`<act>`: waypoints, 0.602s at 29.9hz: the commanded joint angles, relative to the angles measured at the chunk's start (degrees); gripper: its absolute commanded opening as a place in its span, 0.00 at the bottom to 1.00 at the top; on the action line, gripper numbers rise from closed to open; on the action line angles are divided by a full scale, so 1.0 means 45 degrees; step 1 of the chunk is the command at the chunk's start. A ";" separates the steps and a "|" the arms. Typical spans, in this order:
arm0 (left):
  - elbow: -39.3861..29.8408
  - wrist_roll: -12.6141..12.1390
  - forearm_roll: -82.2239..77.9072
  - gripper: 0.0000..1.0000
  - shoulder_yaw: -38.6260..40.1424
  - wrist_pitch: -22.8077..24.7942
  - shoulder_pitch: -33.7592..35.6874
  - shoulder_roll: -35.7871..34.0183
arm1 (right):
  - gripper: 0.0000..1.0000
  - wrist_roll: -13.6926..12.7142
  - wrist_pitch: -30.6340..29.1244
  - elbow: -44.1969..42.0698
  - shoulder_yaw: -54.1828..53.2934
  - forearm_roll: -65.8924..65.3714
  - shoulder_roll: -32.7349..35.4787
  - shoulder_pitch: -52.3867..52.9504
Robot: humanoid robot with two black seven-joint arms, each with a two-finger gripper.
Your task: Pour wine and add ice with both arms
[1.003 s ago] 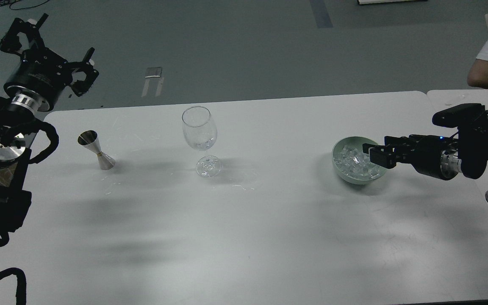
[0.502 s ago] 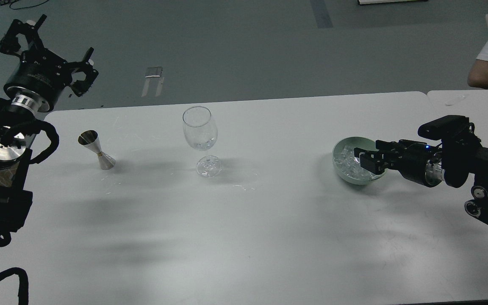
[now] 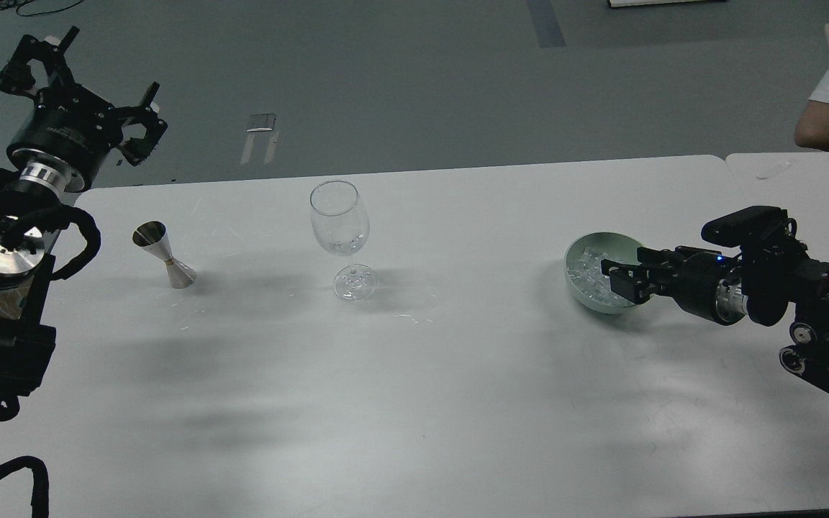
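The near half of the table lay bare, plenty of open room for either arm to swing through. On the right, the right gripper reached in low over the near-right rim of the pale green bowl, its tip inside the bowl among the ice. Whether its fingers were apart or pinched on a cube I could not tell; they read as one dark block from here.

The ice was heaped in that bowl, small clear cubes, and I judged them light but slick and hard: a pinch across two flat faces of a single top cube would hold best, and a corner grip would likely squirt it out.

Further left, mid-table, the wine glass stood upright and looked empty, well apart from the bowl. It seemed fragile and top-heavy on its thin stem, so a cube ought to be released low over the mouth. The steel jigger stood near the far-left edge. Beyond it, off the table corner, the left gripper hung raised with its fingers spread apart, holding nothing.
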State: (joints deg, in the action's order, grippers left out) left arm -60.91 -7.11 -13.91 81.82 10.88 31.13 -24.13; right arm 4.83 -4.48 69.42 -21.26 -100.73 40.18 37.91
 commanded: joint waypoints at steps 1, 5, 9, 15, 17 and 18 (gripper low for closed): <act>-0.0001 0.0018 0.0006 0.98 0.0022 -0.0014 -0.0063 -0.0009 | 0.64 -0.0018 0.0000 -0.0309 -0.0022 0.0001 -0.0236 -0.0007; -0.0001 0.0057 0.0006 0.98 0.0022 0.0005 -0.0102 -0.0009 | 0.64 -0.0018 0.0000 -0.0564 -0.0061 0.0020 -0.0452 0.0032; -0.0001 0.0213 0.0006 0.98 0.0022 0.0005 -0.0102 -0.0009 | 0.64 -0.0018 0.0000 -0.0603 -0.0061 0.0001 -0.0666 0.0110; -0.0001 0.0213 0.0006 0.98 0.0041 0.0005 -0.0102 -0.0068 | 0.57 -0.0018 0.0000 -0.0701 -0.0061 0.0020 -0.0862 0.0188; -0.0001 0.0213 0.0006 0.98 0.0041 0.0005 -0.0102 -0.0088 | 0.51 0.0002 -0.0020 -0.0662 -0.0061 0.0098 -0.0843 0.0188; -0.0001 0.0213 0.0006 0.98 0.0041 -0.0014 -0.0102 -0.0088 | 0.51 0.0002 -0.0020 -0.0662 -0.0061 0.0118 -0.0843 0.0207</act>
State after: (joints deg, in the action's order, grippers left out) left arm -60.91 -6.15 -13.89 82.00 10.90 30.67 -24.45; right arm 4.75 -4.48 66.30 -21.54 -100.47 36.38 38.73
